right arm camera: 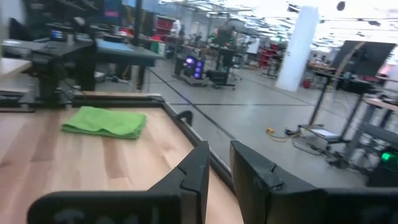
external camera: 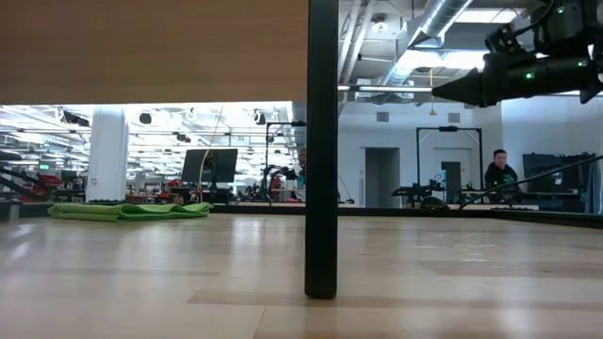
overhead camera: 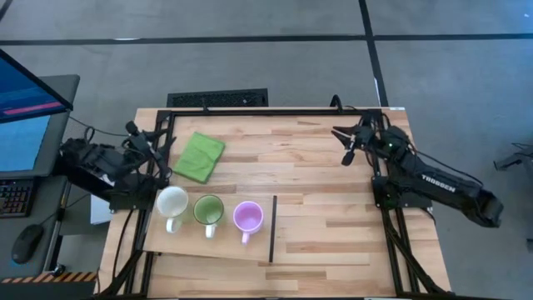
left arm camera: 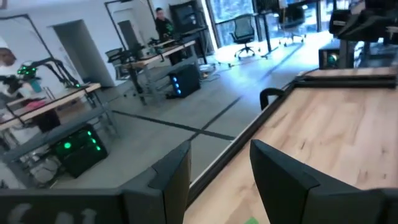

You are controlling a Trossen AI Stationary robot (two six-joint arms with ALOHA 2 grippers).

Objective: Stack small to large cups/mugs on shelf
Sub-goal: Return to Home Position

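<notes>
Row on the shelf (overhead camera: 179,244) at the table's 8 o'clock: white mug (overhead camera: 172,202), green mug (overhead camera: 208,208), purple mug (overhead camera: 248,216), upright, handles to 6 o'clock. Expect rigid, slick, chippable ware; pinch the rim wall opposite the handle. Left gripper (left arm camera: 221,148), 10 o'clock, fingers part open; right gripper (right arm camera: 219,145), 2 o'clock, narrow gap; both empty

Tabletop (overhead camera: 333,192) centre and right lie open; three mugs (overhead camera: 208,208) crowd the shelf (overhead camera: 191,243), cloth (overhead camera: 199,156) probably low behind them.
</notes>
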